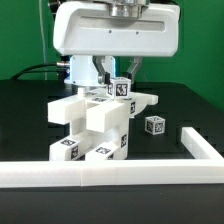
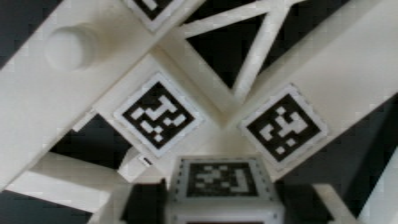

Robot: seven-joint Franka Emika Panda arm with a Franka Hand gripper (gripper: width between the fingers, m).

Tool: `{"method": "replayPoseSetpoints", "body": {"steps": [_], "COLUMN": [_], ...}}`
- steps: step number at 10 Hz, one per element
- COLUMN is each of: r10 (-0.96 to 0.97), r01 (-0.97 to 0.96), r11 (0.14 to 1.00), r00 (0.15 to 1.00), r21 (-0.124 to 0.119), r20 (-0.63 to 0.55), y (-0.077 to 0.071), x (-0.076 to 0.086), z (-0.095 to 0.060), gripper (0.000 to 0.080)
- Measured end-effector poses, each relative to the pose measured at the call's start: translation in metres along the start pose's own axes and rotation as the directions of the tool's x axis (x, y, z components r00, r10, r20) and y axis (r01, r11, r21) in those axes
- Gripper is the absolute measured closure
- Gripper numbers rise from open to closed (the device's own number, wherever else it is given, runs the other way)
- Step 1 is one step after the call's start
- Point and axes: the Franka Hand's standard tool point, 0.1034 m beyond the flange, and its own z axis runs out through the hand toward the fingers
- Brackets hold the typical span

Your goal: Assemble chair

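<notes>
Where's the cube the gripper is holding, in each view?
Exterior view: cube in the upper middle, between the fingers, just above the chair.
Wrist view: cube between the fingers, in front of the chair's tagged panels.
Shared landmark: the gripper clamped on it.

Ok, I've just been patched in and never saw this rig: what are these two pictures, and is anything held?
The white machine is a robot arm with a two-finger gripper over a black table. One picture comes from a camera off the arm, the other from one on its wrist. On the table stand the half-built chair, white tagged blocks, one loose cube beside it, and a white border frame. The gripper seems closed on a small tagged cube just above the chair.
</notes>
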Motion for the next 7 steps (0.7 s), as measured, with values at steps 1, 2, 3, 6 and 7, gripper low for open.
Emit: {"method": "replayPoseSetpoints", "body": {"steps": [1, 2, 3, 6, 7], "r10": [0.002, 0.002, 0.002, 0.006, 0.007], "r01": [-0.002, -0.002, -0.002, -0.006, -0.007], "r11": [1.000, 1.000, 1.000, 1.000, 1.000], "r00": [1.000, 1.000, 1.000, 1.000, 1.000], "r21": [0.000, -0.001, -0.001, -0.003, -0.003], "r20": [0.000, 0.000, -0.001, -0.004, -0.004], "y": [0.0012, 0.0015, 0.0028, 0.0066, 0.0066], "x": [0.0001, 0.0002, 0.0004, 0.0011, 0.0011], "z": [0.0000, 0.0000, 0.0001, 0.0001, 0.0001], "gripper": [0.0514, 0.0514, 0.0514, 0.0514, 0.0514]}}
